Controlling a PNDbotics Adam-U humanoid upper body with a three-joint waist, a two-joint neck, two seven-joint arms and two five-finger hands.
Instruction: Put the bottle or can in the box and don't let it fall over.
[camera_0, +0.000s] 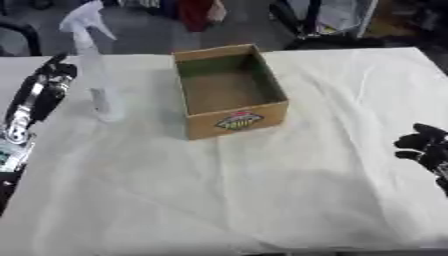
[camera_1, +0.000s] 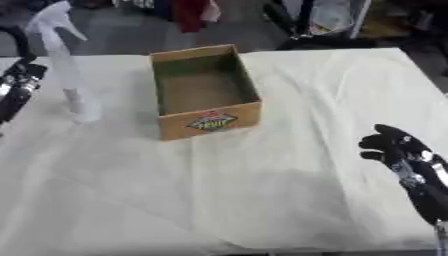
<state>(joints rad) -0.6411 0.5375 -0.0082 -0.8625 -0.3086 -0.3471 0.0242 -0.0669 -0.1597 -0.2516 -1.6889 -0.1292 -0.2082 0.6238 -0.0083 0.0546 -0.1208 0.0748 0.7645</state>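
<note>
Upright on the bench (camera_0: 262, 200), a clear spray bottle (camera_0: 94, 75) with a white trigger head stands just beside the left hand (camera_0: 48, 82), on that hand's inner side and a little beyond its fingertips. That hand lies along the left edge of the cloth-covered bench with its dark fingers stretched forward and held straight, near the bottle's body, though whether they touch it cannot be told; nothing is clasped in them. Further inward from the left hand, past the bottle, sits an open cardboard box (camera_0: 229, 90), brown, with a coloured label on its near wall and a bare floor inside. Bottle and box stand close together but apart, a strip of white cloth showing between them. Over on the opposite side, the right hand (camera_1: 398, 147) shows at the right edge of the bench, well apart from the box and nearer to the robot than the box's labelled wall. Its black fingers are stretched out and spread open and hold nothing, with the arm running down toward the lower right corner. Between the right hand and the box lies only wrinkled white cloth.
</note>
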